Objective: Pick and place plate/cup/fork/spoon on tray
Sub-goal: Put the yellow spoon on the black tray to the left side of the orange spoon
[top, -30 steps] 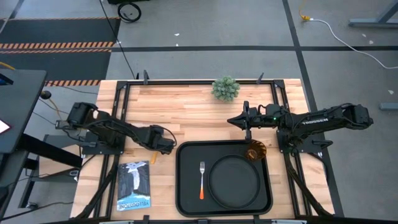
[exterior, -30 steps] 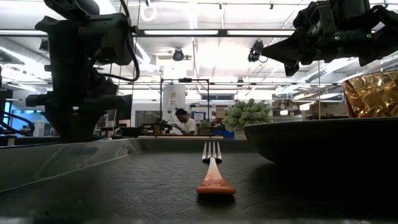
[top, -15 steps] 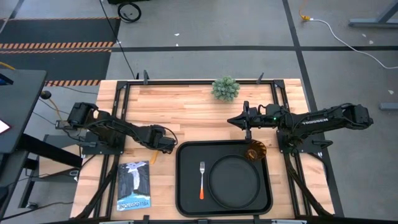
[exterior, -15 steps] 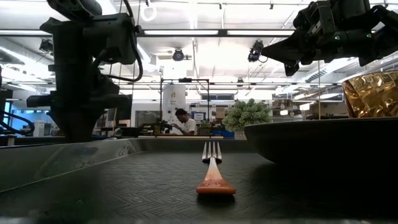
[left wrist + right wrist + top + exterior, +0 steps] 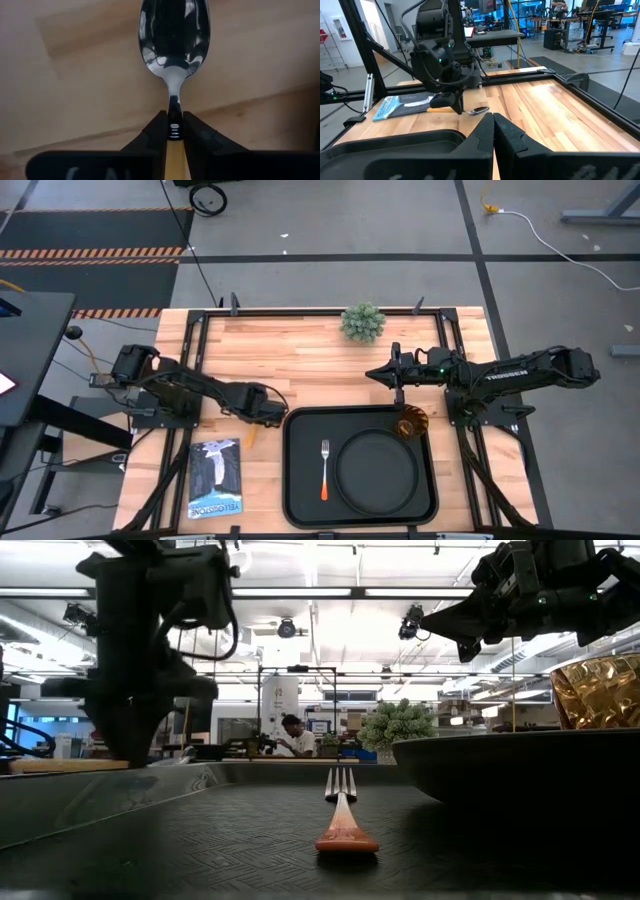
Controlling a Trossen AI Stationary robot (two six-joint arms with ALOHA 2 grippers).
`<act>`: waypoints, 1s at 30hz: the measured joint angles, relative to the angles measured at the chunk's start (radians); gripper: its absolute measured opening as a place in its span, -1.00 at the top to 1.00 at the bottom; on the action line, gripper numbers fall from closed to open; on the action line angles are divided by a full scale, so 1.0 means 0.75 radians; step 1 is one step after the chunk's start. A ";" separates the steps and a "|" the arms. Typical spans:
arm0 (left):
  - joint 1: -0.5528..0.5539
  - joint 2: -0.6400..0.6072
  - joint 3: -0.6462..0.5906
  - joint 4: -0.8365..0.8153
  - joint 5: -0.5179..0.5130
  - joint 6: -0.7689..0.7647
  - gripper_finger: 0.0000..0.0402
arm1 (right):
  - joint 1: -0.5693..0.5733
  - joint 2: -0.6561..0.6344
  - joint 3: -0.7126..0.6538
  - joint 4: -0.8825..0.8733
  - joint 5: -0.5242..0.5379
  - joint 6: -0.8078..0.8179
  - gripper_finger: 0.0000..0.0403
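Observation:
My left gripper (image 5: 264,413), just left of the tray's far left corner, is shut on the spoon (image 5: 174,35), whose silver bowl faces up and whose orange handle (image 5: 248,436) points toward the near left. The black tray (image 5: 292,480) holds the fork (image 5: 324,470), the round plate (image 5: 377,470) and, in its far right corner, the amber cup (image 5: 410,423). My right gripper (image 5: 385,375) hangs shut above the wood beyond the tray, touching nothing. My left gripper pinches the spoon's thin neck (image 5: 173,131), where the silver stem meets the orange handle, between its two fingers. The fingers point almost straight down and close across the spoon. The spoon stays about level over the wood (image 5: 480,110); whether it is lifted clear I cannot tell.
A small green plant (image 5: 362,322) stands at the far edge. A blue booklet (image 5: 216,478) lies left of the tray. Bare wood stretches between the tray and the plant. A person (image 5: 295,735) sits far off in the room.
My left gripper has drawn its fingers together on the spoon's neck and shifted slightly toward the tray. In the low view the spoon's orange handle now shows level beside the gripper. My right arm has kept still.

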State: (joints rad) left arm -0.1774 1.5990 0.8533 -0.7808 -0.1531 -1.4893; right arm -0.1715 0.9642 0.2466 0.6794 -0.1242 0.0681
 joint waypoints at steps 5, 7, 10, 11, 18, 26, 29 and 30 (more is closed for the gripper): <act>-0.007 -0.002 0.059 -0.011 -0.019 -0.024 0.75 | 0.000 0.000 0.000 0.000 0.000 0.000 0.96; -0.017 -0.003 0.085 -0.014 -0.021 -0.039 0.75 | 0.000 0.000 0.000 0.000 0.000 0.000 0.96; -0.052 0.011 0.144 -0.004 -0.065 -0.101 0.75 | 0.000 0.000 0.000 0.000 0.000 0.000 0.96; -0.071 0.017 0.166 -0.005 -0.091 -0.127 0.75 | 0.000 0.000 0.000 0.000 -0.001 0.000 0.96; -0.215 0.179 0.413 -0.045 -0.211 -0.305 0.75 | 0.002 0.000 -0.001 -0.020 -0.004 0.000 0.96; -0.305 0.469 0.783 -0.150 -0.183 -0.402 0.75 | 0.006 0.000 -0.001 -0.029 -0.011 0.000 0.96; -0.319 0.572 0.931 -0.196 -0.183 -0.410 0.75 | 0.016 0.000 -0.001 -0.030 -0.011 0.000 0.96; -0.321 0.607 0.975 -0.216 -0.181 -0.410 0.75 | 0.018 0.000 -0.001 -0.030 -0.011 -0.001 0.96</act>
State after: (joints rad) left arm -0.4185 2.0540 1.5844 -0.9425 -0.2885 -1.7966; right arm -0.1580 0.9642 0.2459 0.6569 -0.1326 0.0672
